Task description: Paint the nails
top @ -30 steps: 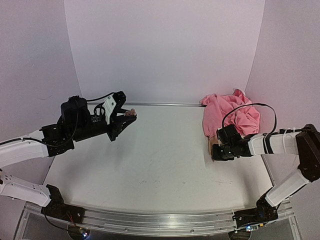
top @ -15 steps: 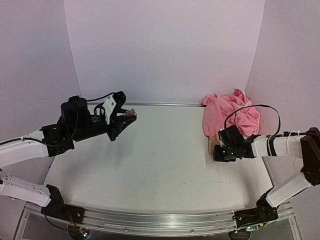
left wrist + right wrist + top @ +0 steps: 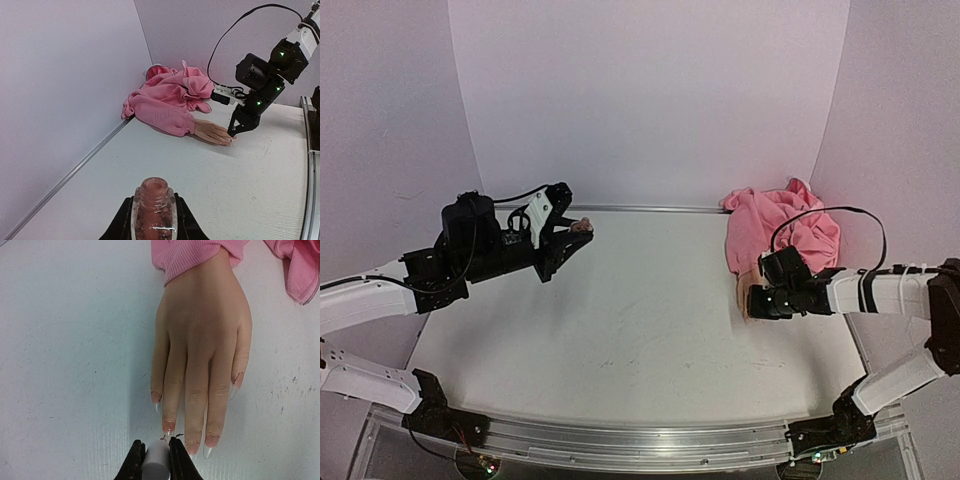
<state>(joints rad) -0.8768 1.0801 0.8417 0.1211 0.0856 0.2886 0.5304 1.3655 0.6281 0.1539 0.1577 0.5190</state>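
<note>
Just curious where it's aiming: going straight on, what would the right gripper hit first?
The right gripper, shut on a white cap, would probably meet the nails of the mannequin hand just ahead; depth is unclear.

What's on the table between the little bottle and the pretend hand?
Nothing: only bare white table lies between the bottle and the mannequin hand, shown in the left wrist view.
</note>
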